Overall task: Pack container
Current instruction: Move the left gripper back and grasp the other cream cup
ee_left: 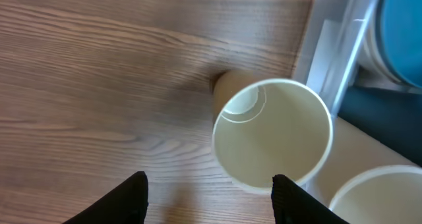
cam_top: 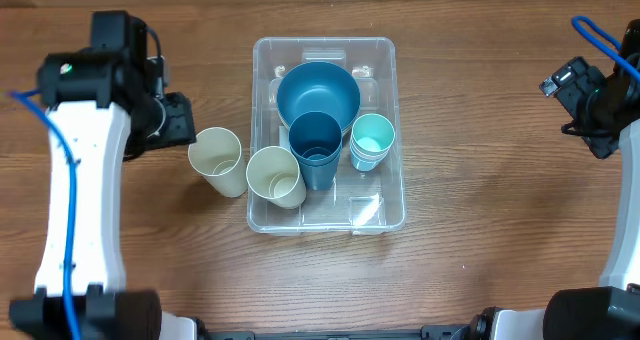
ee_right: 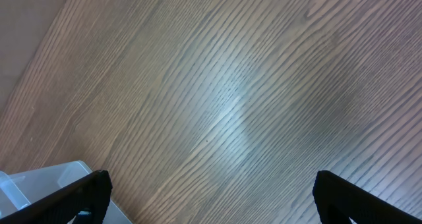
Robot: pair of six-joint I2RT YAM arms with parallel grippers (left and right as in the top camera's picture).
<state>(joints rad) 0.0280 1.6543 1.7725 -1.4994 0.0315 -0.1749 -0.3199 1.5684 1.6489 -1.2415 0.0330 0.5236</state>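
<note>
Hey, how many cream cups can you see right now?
2. One cream cup is outside, just left of the container; the second cream cup is inside it, at the near-left corner. Nested ones could be hidden.

I count one container [cam_top: 330,214]; one blue bowl [cam_top: 318,92]; two cream cups: outer cream cup [cam_top: 216,158], inner cream cup [cam_top: 275,175]; one dark blue cup stack [cam_top: 315,150]; one teal cup stack [cam_top: 372,140]; cups per stack unclear.
</note>
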